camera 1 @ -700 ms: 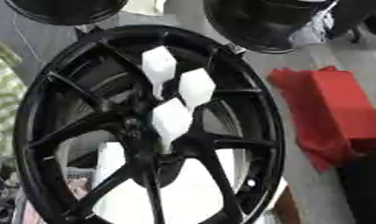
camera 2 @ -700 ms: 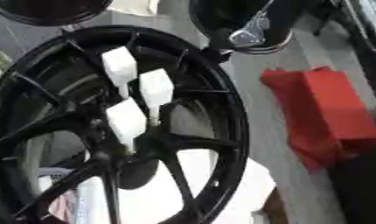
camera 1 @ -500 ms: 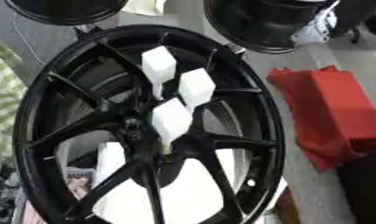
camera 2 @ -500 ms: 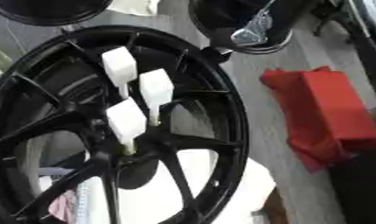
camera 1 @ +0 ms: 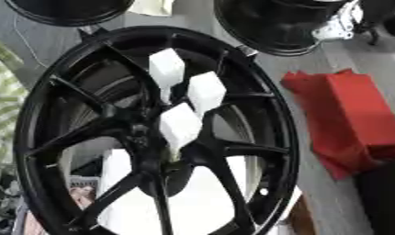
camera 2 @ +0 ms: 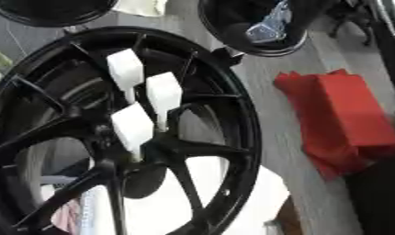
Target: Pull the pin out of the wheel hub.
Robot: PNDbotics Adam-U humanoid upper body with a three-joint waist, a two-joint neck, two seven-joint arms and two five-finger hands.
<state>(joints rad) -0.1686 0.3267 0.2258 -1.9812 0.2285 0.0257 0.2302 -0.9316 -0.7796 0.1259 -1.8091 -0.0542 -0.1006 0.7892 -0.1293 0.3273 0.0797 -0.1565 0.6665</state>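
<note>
Red cloth (camera 1: 353, 119) (crumpled), right

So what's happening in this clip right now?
A large black wheel fills the view, with three white block-headed pins standing in its hub. All three sit in place; none has been pulled. The right gripper shows at the top right, empty, so nothing is being handled. A red cloth lies to the right, and other dark wheels sit beyond.

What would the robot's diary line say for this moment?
wheel hub: black, large, fills view | pins: three white-topped, standing in hub centre, none pulled | hands: right one at top right, empty | red cloth: right of wheel
</note>
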